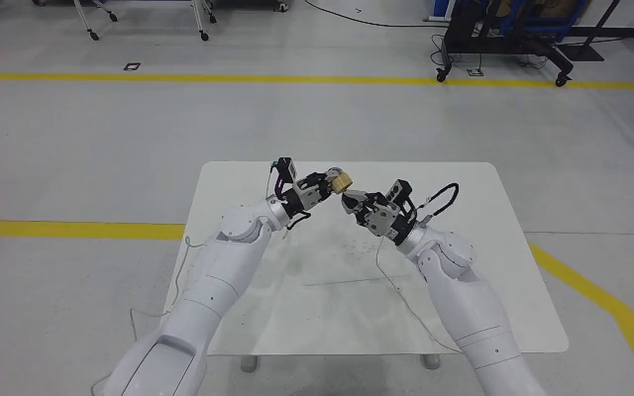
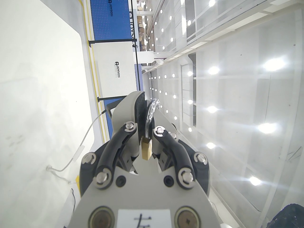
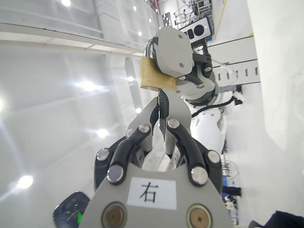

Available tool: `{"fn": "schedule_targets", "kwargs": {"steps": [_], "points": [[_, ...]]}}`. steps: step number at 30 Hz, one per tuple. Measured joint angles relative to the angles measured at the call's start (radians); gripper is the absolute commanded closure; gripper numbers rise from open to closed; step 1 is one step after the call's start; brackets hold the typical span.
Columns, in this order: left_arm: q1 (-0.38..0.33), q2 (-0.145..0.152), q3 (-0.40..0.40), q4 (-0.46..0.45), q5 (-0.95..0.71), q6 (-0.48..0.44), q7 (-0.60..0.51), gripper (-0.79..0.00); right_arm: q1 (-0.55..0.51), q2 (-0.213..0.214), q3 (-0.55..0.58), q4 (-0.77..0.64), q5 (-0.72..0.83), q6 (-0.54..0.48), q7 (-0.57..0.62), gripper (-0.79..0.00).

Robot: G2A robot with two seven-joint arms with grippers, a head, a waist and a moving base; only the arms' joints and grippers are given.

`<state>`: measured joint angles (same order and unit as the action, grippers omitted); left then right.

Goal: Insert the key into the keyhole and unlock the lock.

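Note:
A brass padlock point(image 1: 340, 181) is held up above the white table point(image 1: 466, 297) with my left gripper point(image 1: 331, 182) shut on it. In the left wrist view the steel shackle sits between the fingers and the lock body sticks out from them. My right gripper point(image 1: 351, 202) faces it closely and is shut on the key point(image 3: 160, 96). The key is mostly hidden between the pads, and its tip meets the bottom face of the padlock point(image 3: 155, 77). The left gripper point(image 3: 172, 53) covers part of the lock.
A thin white cable point(image 1: 388, 277) trails from the right arm over the table. Yellow floor lines run behind and beside the table. A black wheeled frame point(image 1: 505, 45) stands far back on the right.

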<state>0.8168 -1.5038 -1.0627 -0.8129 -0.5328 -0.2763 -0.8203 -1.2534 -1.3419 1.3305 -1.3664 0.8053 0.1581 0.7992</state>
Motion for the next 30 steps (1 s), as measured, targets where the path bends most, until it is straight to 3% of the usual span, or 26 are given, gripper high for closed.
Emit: {"fn": "schedule_targets", "kwargs": {"steps": [5,12,13,14,16,24,27,30], "points": [[0.001,0.000,-0.005,-0.002,-0.006,-0.024,-0.008,0.000,0.026,0.001,0.020,0.070,0.137,0.068,0.089,0.000],[0.002,-0.001,-0.007,-0.004,-0.003,-0.035,-0.008,0.000,0.053,0.006,0.014,0.111,0.146,0.108,0.130,-0.018],[0.003,-0.001,-0.008,-0.005,-0.003,-0.037,-0.007,0.000,0.056,0.007,0.010,0.112,0.139,0.112,0.132,-0.191],[0.003,0.000,-0.009,-0.006,-0.002,-0.038,-0.007,0.000,0.060,0.008,0.006,0.113,0.127,0.116,0.134,-0.265],[0.004,0.000,-0.010,-0.007,0.001,-0.041,-0.004,0.000,0.064,0.011,-0.002,0.112,0.103,0.121,0.130,-0.336],[0.007,0.008,-0.006,-0.031,0.099,-0.068,0.050,0.000,0.054,0.018,-0.007,0.093,0.063,0.113,0.094,-0.274],[0.008,0.012,-0.007,-0.043,0.139,-0.070,0.070,0.000,0.037,0.023,0.010,0.082,0.062,0.095,0.080,-0.289],[0.010,0.018,0.002,-0.063,0.228,-0.063,0.106,0.000,0.013,0.031,0.042,0.062,0.056,0.072,0.065,-0.366]]}}
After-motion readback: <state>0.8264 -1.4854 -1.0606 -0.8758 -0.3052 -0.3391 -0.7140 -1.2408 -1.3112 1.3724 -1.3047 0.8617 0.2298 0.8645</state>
